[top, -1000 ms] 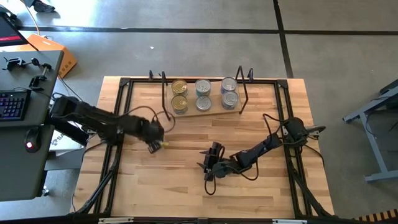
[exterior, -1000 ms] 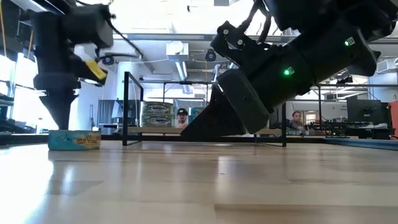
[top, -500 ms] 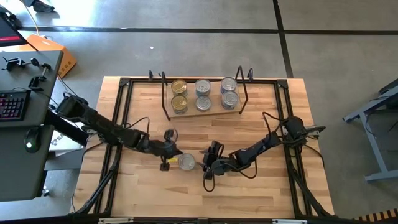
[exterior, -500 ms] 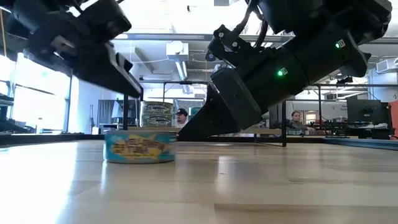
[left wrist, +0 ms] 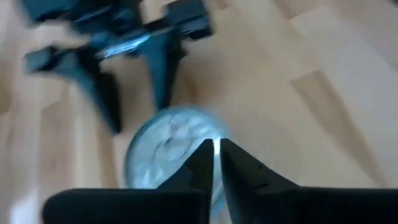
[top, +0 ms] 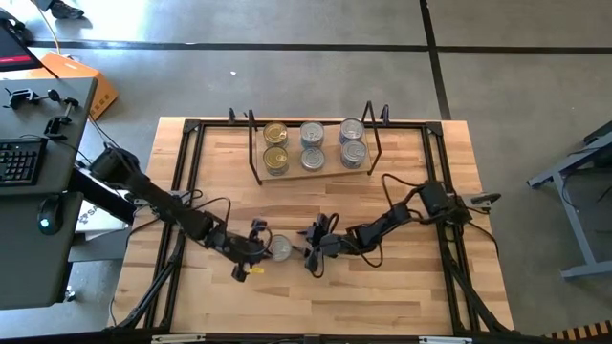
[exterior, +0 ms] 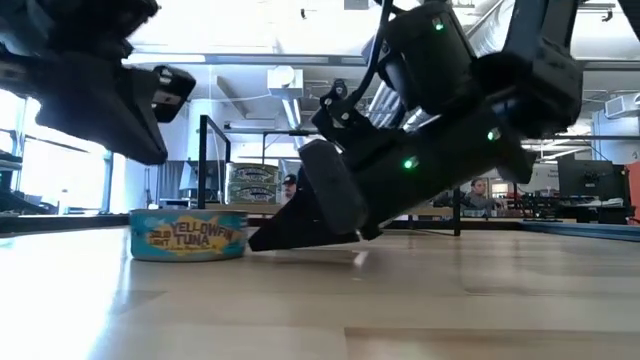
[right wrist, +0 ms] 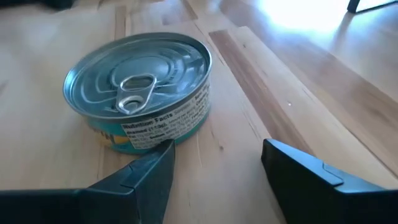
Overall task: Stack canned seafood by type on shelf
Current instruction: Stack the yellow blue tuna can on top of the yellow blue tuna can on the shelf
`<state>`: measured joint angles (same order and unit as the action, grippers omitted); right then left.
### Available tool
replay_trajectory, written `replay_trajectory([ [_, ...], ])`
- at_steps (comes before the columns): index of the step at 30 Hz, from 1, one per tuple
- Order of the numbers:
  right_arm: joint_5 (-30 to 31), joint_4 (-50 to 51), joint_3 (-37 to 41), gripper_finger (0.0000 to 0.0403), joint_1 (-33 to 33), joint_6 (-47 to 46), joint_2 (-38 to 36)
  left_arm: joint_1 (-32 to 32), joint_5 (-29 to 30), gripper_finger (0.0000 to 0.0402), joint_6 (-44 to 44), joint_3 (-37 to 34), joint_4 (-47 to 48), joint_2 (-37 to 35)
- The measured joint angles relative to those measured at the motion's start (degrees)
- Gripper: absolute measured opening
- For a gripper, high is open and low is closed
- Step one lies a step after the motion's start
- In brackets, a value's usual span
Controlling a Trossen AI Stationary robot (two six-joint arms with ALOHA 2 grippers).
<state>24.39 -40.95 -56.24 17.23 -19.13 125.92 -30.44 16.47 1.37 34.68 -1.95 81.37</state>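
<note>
A silver-lidded tuna tin point(top: 280, 248) stands flat on the tabletop's middle, its blue-and-yellow label point(exterior: 190, 236) facing the near edge. My left gripper point(top: 260, 250) slants down from the left, shut, with its fingertips point(left wrist: 215, 152) over the tin's lid point(left wrist: 165, 149); in the low view it hangs clear above the tin. My right gripper point(top: 309, 250) comes in low from the right, open, fingers point(right wrist: 214, 149) just short of the tin point(right wrist: 140, 81). Several tins stand in gold and silver stacks point(top: 312, 143) on the shelf point(top: 294, 170) at the far side. My right gripper has one fingertip point(right wrist: 163, 151) right at the tin's side wall point(right wrist: 152, 134), low and near the tabletop, coming almost level from the table's right. I cannot tell whether it touches. The other finger stands free beside the tin.
Black frame rails point(top: 185, 191) run along the tabletop's left, right and far sides, with cables point(top: 402, 186) trailing from both arms. The shelf's wire uprights point(top: 252, 143) stand at its ends. Bare wood lies toward the near edge point(top: 306, 306). People show beyond the table point(exterior: 478, 190).
My left gripper swept toward the table's middle and near edge, sliding the tin along with it. It tipped from pointing down to slanting and now hangs above the tin. My right gripper sank and moved left to the tin, which shifted slightly back leftward.
</note>
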Motion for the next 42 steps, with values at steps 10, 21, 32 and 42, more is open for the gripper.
replay_trajectory([
  [10, -0.1, -3.7, 0.1, 0.0238, 0.0, 1.5, 0.9, -0.6, -2.8, 0.0139, 3.1, 0.1, -1.8, 5.2],
  [21, 3.2, 0.8, 0.0, 0.0238, 5.4, 10.2, -7.6, 3.2, -8.1, 0.0068, 5.1, 0.4, -4.8, 10.8],
  [32, -4.3, 6.3, -3.1, 0.0238, 8.7, 40.7, -8.4, 7.6, -11.2, 0.0002, 6.9, -0.1, -6.4, 8.3],
  [42, 2.6, 11.4, -3.6, 0.0238, 7.0, 56.3, -8.1, 9.0, -11.1, 0.0, 6.6, -0.4, -8.3, 1.8],
])
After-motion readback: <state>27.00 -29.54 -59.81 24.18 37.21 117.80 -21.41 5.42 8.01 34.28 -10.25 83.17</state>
